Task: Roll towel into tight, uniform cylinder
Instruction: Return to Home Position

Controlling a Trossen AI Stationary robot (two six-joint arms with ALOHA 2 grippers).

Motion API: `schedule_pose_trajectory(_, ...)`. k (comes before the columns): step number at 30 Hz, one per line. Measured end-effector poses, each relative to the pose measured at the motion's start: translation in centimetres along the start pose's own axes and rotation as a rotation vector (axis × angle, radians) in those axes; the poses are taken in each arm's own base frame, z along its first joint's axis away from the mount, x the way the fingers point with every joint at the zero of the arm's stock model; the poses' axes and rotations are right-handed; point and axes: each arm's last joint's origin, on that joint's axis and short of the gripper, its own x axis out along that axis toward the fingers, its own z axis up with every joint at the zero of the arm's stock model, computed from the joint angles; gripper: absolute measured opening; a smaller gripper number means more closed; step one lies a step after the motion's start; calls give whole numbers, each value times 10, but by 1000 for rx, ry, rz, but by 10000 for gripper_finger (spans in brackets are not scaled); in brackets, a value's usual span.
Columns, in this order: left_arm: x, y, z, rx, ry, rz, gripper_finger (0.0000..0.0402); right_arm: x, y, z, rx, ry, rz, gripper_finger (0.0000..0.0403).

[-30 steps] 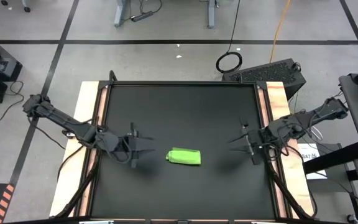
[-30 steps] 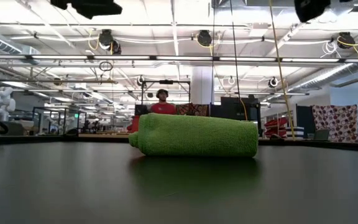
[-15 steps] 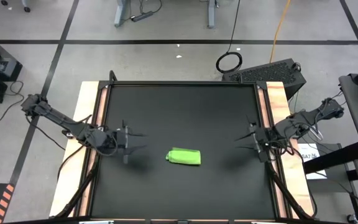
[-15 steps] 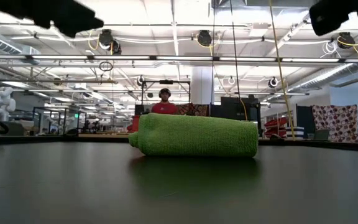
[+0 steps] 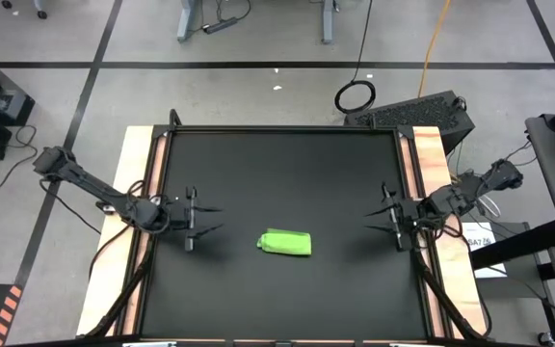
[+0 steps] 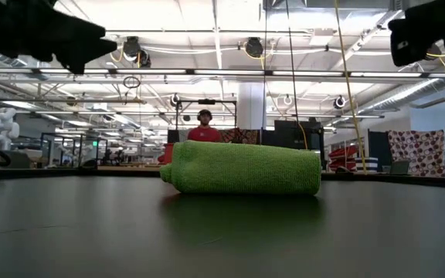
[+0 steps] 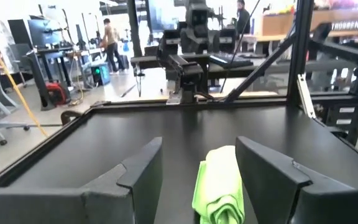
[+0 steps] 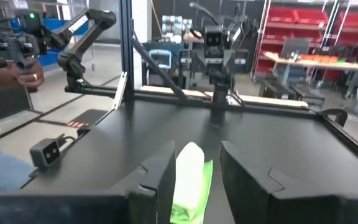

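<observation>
The towel (image 5: pixel 286 243) is a short lime-green cylinder lying on its side on the black table top, a little near of the middle; in the low view the cylinder (image 6: pixel 242 168) rests along its length. My left gripper (image 5: pixel 207 218) hovers open near the table's left edge, pointing level at the roll, well apart from it; the roll (image 7: pixel 219 185) shows between its fingers. My right gripper (image 5: pixel 379 219) hovers open near the right edge, also level and apart, with the roll (image 8: pixel 189 180) farther off in its wrist view.
The black table (image 5: pixel 277 164) has wooden strips along its left and right sides (image 5: pixel 141 193). A white sheet lies off the table near my right arm. A person in red (image 6: pixel 202 131) stands beyond the far edge.
Both grippers have drawn back from the roll, the left toward the table's left edge and the right toward the right edge, and both have sunk lower and levelled out. The roll has stayed where it was.
</observation>
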Motion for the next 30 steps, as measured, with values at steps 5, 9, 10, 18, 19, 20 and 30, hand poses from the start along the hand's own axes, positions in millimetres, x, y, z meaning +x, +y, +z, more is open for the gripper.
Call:
schedule_pose_trajectory(5, -8, 4, -19, -32, -46, 2, 205, 4, 0, -27, -13, -36, -23, 116)
schedule_pose_trajectory(9, -10, 5, -25, -55, -28, 9, 205, 6, 0, -43, -3, -42, -49, 116)
schedule_pose_trajectory(10, -9, 5, -25, -56, -22, 12, 205, 5, -1, -46, -2, -39, -54, 116)
schedule_pose_trajectory(18, -8, 9, -27, -32, -9, 33, 205, 5, -2, -60, 0, -56, -90, 116)
schedule_pose_trajectory(19, -8, 9, -27, -31, -8, 34, 205, 5, -2, -60, 3, -58, -96, 116)
schedule_pose_trajectory(20, -8, 9, -27, -31, -9, 34, 205, 5, -3, -60, 11, -57, -107, 116)
schedule_pose_trajectory(30, -8, 9, -29, -15, 12, 33, 206, 5, -3, -60, 76, -62, -107, 116)
